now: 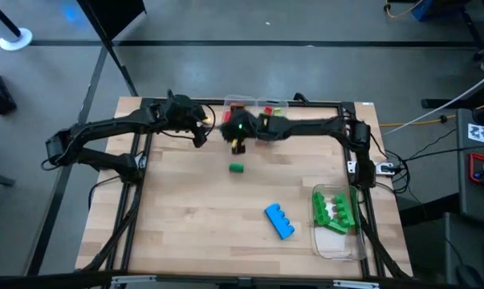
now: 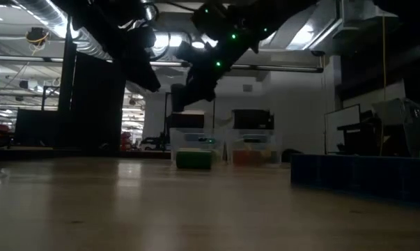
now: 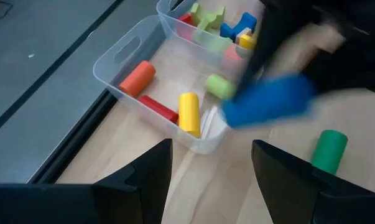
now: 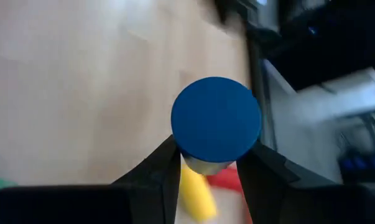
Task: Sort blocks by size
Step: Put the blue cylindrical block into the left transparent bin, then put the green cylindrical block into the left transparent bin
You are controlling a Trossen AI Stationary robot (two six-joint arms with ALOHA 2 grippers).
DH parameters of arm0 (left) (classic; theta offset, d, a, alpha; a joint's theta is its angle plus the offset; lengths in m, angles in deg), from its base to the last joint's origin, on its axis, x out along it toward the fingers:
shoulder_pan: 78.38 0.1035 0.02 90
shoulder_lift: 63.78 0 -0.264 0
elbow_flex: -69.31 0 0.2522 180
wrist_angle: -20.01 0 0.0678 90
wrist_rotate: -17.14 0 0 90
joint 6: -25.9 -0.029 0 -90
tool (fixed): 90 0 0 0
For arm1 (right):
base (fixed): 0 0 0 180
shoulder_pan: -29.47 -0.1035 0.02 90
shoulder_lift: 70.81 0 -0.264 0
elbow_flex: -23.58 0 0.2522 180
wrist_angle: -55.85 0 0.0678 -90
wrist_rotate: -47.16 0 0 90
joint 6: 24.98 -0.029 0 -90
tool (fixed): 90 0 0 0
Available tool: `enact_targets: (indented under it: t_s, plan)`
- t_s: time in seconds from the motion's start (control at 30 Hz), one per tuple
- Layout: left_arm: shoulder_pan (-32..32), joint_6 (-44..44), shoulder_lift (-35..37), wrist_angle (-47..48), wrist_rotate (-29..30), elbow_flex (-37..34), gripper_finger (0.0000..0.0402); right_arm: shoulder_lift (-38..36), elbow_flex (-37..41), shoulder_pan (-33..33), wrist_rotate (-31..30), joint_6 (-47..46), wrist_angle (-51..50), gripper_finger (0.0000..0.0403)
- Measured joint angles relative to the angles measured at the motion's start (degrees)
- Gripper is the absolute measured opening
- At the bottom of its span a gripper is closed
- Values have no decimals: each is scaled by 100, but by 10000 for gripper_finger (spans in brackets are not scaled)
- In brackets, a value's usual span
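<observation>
right gripper (image 1: 238, 143) raised, fingers (image 4: 159, 171) clamped on a load, left gripper (image 1: 200, 128) beside it, fingers (image 3: 143, 177) spread

Blue cylinder (image 4: 216, 119) in dark fingers (image 4: 156, 177) — green cylinder (image 1: 237, 168), blue brick (image 1: 279, 221), green bricks (image 1: 334, 210).

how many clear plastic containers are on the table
3: two side by side at the far edge, container and its neighbour; one container near the right corner holds green bricks.

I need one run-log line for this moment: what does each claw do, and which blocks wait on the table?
right claw: holds blue cylinder | left claw: open, empty | table: green cylinder, blue brick
</observation>
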Motion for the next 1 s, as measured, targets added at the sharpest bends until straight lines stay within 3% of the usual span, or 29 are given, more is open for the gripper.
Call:
enact_targets:
  t_s: [0.33,0.63,0.8,1.0]
  plan:
    - [-43,79,0,-172,8,-175,205,41,-17,831,-48,-570,-418,139]
    - [-308,66,-2,-513,-25,-641,205,44,-17,980,47,-957,-478,183]
    - [-521,0,-2,-1074,-414,-971,205,45,-17,978,11,-957,-473,201]
    - [-838,-91,-144,-2372,-1066,-1456,205,-54,-9,965,-25,-997,-824,206]
